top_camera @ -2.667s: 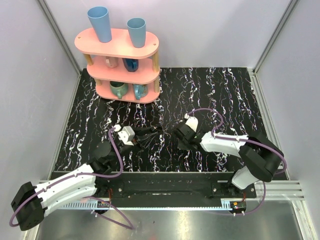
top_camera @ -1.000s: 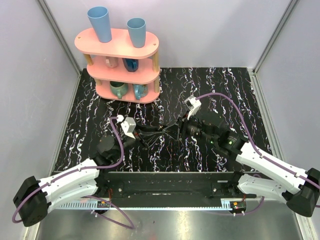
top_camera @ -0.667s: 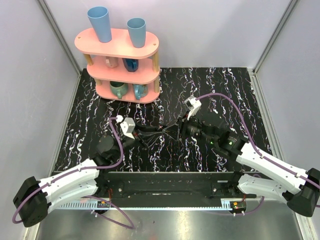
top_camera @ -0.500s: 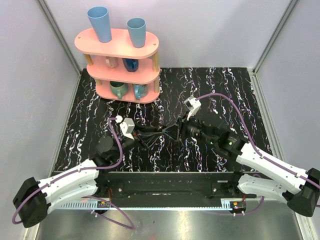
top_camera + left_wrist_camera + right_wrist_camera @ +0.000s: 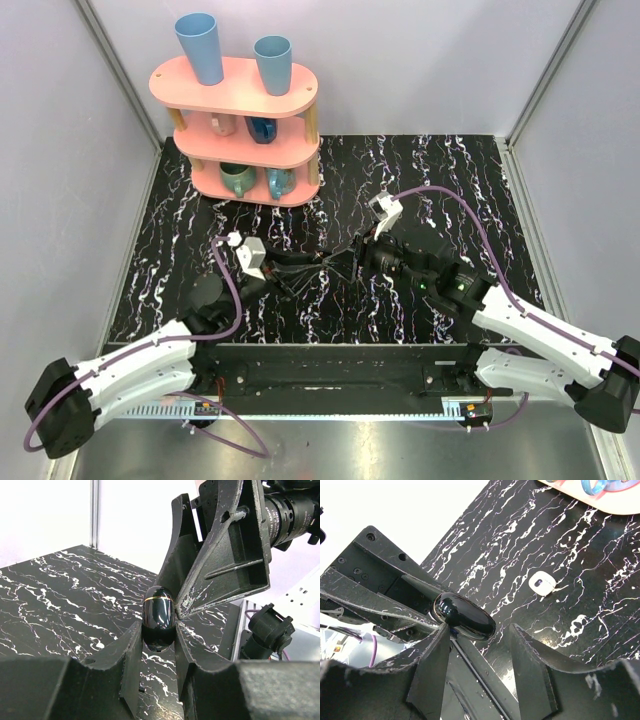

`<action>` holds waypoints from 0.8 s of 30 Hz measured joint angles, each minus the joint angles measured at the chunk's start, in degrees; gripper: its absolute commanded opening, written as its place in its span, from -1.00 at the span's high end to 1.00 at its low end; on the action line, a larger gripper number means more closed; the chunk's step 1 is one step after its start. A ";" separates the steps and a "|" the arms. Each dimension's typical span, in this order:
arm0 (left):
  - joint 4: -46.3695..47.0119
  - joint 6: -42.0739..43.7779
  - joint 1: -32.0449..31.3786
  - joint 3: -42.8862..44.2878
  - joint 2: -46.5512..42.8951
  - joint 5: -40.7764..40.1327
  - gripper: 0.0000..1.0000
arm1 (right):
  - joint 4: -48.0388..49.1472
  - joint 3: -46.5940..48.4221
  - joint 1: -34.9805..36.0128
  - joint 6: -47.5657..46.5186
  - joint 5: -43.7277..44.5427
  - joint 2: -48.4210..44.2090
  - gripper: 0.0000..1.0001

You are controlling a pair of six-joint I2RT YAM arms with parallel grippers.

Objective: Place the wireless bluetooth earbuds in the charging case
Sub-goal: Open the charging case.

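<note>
Charging case (image 5: 158, 617), glossy black with a thin gold seam, lid shut, held clear of the bench (image 5: 450, 180) above its centre. Left fingers (image 5: 131, 650) are clamped on the case, one on each side of its lower half. Right fingers (image 5: 530, 655) stand spread around the same case (image 5: 465, 615): one lies against or just beside its underside, the other is apart from it. In the overhead view the two arms meet tip to tip, the left arm (image 5: 130, 370) entering from 8 o'clock and the right arm (image 5: 520, 320) from 4 o'clock. One cream-white earbud (image 5: 541, 584) lies on the bench at 2 o'clock from the case in the right wrist view, well apart from it; the second earbud cannot be made out. A pink three-tier shelf (image 5: 245, 130) stands at 11 o'clock, carrying two blue tumblers (image 5: 200, 47) on top and mugs on the lower tiers
</note>
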 measured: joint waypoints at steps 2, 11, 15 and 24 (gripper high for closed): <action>-0.02 0.07 0.02 -0.11 -0.39 0.02 1.00 | 0.04 0.07 0.15 0.02 0.09 0.00 -0.11; 0.72 0.02 -0.59 -0.68 -0.98 3.23 1.00 | -0.22 0.39 -0.37 -0.07 5.31 0.28 -0.12; 1.03 0.00 -0.55 -0.68 -1.40 3.65 1.00 | -0.26 0.46 -0.50 -0.04 6.10 0.42 -0.12; 0.66 1.03 -0.57 -0.68 -1.49 2.82 1.00 | -0.28 0.70 -0.55 -0.04 5.97 -0.20 -0.17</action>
